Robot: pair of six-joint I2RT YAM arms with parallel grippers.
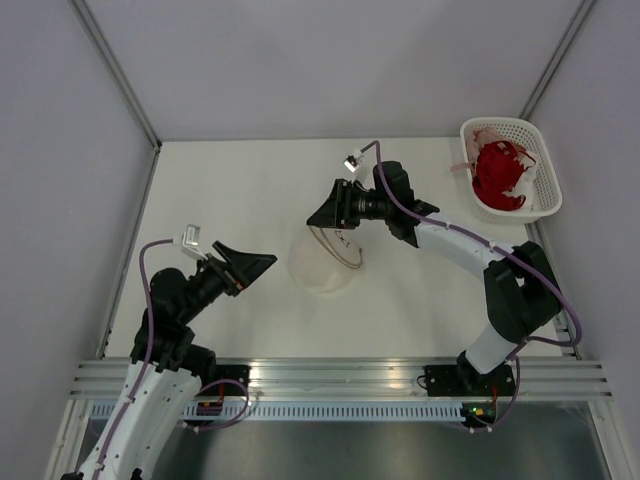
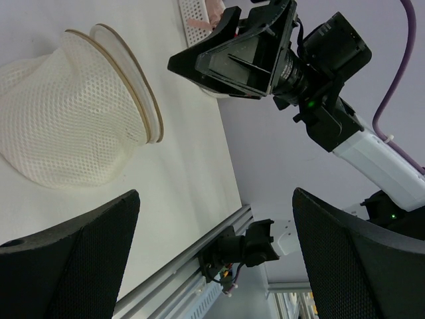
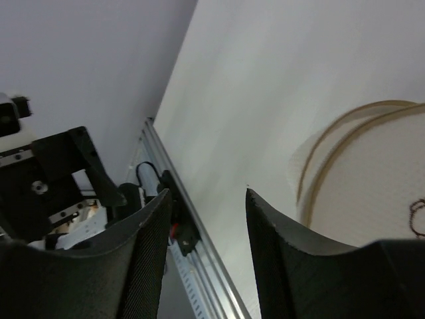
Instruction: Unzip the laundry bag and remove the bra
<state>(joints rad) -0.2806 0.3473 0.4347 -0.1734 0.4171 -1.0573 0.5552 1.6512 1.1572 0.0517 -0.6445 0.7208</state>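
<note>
Found the laundry bag (image 1: 322, 265) slumped mid-tabletop (image 1: 230, 190), thin brownish rim turned sideways, nothing coloured showing through the whitish mesh. Spotted the right end effector (image 1: 320, 213) just behind and above the bag, near the rim, jaws part-way apart and gripping nothing. Spotted the left end effector (image 1: 262, 265) just left of the bag, spread wide, empty, apart from the mesh. Noted a red garment (image 1: 497, 172), very likely the bra, in a white lattice basket (image 1: 545, 180) well to the right of the bag and behind it. Could not make out the zip's state, open or shut, from any view. Judged the removal step as good as done, with only the wrap-up left. Judged the next move to call for lifting both end effectors straight clear of the bag without snagging the mesh, then a look inside for anything left.
</note>
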